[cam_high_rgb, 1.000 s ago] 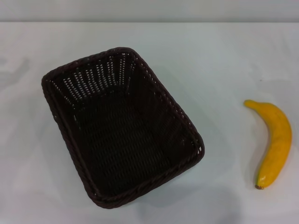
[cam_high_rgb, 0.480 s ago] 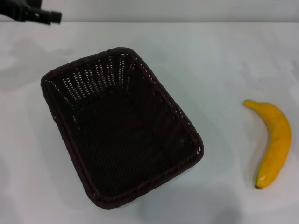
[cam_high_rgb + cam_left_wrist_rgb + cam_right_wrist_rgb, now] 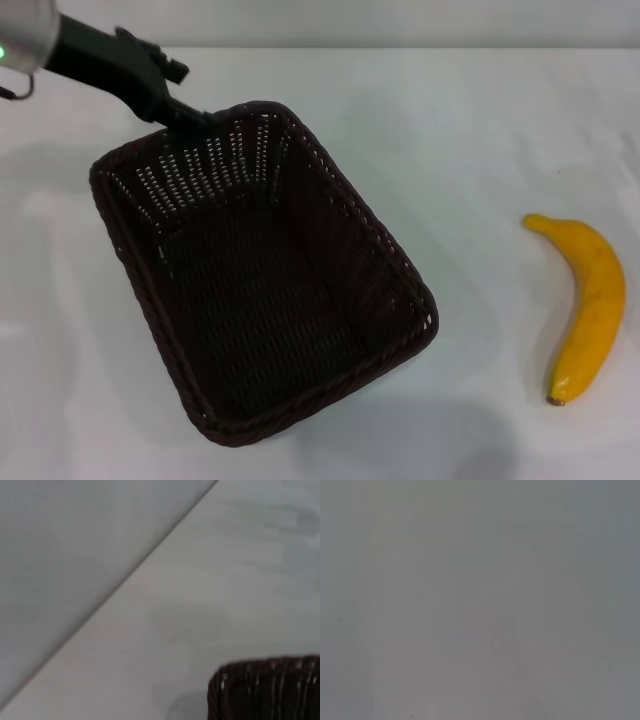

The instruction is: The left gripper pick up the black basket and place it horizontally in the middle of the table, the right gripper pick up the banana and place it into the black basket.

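Observation:
The black basket [image 3: 265, 275] stands tilted on the white table [image 3: 470, 130], left of centre in the head view, its long side running from far left to near right. It is empty. Its corner also shows in the left wrist view [image 3: 267, 690]. My left gripper [image 3: 195, 115] reaches in from the upper left, its slim black tip at the basket's far rim. The banana [image 3: 588, 305] lies on the table at the right, stem tip toward me. My right gripper is out of view.
The table's far edge [image 3: 400, 46] runs along the top of the head view, with a grey wall behind it. The right wrist view shows only a plain grey surface.
My left arm has come in from the upper left corner and moved right and down to the basket's far rim. The basket and the banana have not moved.

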`<state>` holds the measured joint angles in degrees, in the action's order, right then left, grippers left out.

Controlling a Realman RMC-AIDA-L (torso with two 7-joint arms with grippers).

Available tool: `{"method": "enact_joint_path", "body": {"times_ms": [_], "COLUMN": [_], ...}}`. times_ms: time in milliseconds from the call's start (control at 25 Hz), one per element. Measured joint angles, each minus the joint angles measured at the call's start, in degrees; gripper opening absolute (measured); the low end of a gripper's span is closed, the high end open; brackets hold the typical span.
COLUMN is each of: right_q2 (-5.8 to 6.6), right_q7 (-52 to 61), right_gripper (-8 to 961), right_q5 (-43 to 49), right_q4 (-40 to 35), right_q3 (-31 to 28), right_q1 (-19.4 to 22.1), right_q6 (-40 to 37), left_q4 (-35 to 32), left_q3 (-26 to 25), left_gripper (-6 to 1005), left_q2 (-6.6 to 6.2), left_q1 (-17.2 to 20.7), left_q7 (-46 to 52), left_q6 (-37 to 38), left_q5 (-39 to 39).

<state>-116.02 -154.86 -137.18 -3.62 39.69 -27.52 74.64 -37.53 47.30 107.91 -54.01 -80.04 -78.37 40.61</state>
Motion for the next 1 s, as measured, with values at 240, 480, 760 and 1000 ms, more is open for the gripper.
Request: {"method": "enact_joint_path", "body": {"times_ms": [240,480,760,1000], "right_q2": [0.01,0.01,0.01,0.01], "right_q7": [0.0,0.0,0.0,0.0], "right_gripper": [824,824,823,823], "right_q5": [0.0,0.0,0.0,-0.1], "right_q4": [0.0,0.0,0.4,0.4], "right_q3": [-0.1,0.1,-0.1,-0.1], "right_q1": [-0.2,-0.5,-0.1,-0.1], "right_q6": [0.6,0.6,0.6,0.7], "left_q4": [4.2,4.8,4.5,4.4], "left_q3": [2.6,2.8,2.5,2.8], "left_gripper": [882,881,827,609], "left_q2": [2.82,3.51,3.55,3.33], "left_q1": [-0.5,-0.2,1.2,1.0], "left_q7": [0.5,1.7,4.2,5.8], "left_q6": [5.6,6.6,9.4,7.8], "left_q5": [-3.5,-3.7,-3.2,-3.5]}}
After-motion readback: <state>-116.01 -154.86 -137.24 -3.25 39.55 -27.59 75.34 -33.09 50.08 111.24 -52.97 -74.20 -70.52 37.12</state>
